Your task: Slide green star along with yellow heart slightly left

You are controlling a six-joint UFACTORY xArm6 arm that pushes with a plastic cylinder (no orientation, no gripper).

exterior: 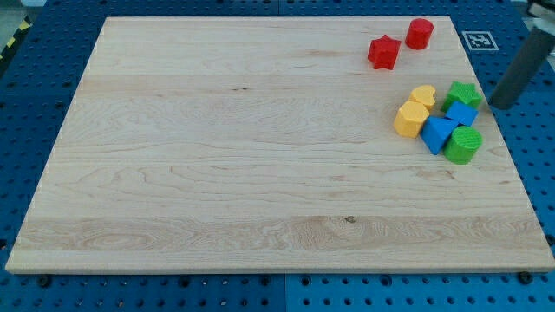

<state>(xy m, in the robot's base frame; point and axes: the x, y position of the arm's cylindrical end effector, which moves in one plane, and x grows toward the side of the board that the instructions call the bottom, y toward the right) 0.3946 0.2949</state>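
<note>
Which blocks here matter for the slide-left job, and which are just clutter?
Job:
green star
yellow heart, just to its left
my tip, just right of the star

Lying about:
yellow hexagon block
two blue blocks
green cylinder
red star
red cylinder

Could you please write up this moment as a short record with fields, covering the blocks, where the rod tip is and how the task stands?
board: wooden board, blocks all near the view's top right
red blocks: red star and red cylinder, apart from the cluster
cluster: yellow heart, yellow block, green star, blue cube, blue block, green cylinder, packed closely
my tip: my tip, just to the view's right of the green star, contact unclear
task state: the tip is placed to push the star leftward toward the heart
</note>
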